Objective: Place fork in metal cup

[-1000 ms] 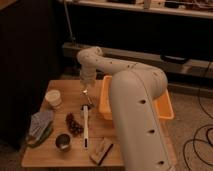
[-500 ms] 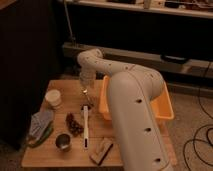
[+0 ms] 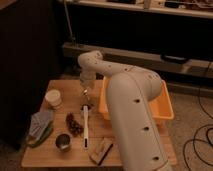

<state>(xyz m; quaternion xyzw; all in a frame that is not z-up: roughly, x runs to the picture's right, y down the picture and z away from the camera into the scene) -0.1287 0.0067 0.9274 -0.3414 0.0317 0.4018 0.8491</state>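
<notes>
Camera view: wooden table [image 3: 47, 156] w/ several items, white robot arm [image 3: 131, 107] reaching in from the lower right and bending over to the table's far side. The gripper [image 3: 86, 91] points down over the back-centre of the table, right of the white cup [image 3: 53, 98] and just left of the orange bin [image 3: 166, 106]. Gripper state: can't tell, too dark and small at the tip.

The fork [image 3: 85, 103] shows as a small shiny bit directly under the gripper, at the far end of the long white utensil [image 3: 85, 128]. Can't tell whether the gripper is touching or holding it, or whether it lies on the table.

The metal cup [image 3: 63, 141] stands upright near the front-left, well apart from the gripper & fork. Between them are the white utensil and a dark red bunch of grapes [image 3: 74, 125]. Left of the metal cup is a grey-blue cloth [image 3: 39, 123] w/ smth green under its front edge. Front-centre is a tan block w/ a dark stripe [image 3: 101, 150], next to the arm's base segment.
</notes>
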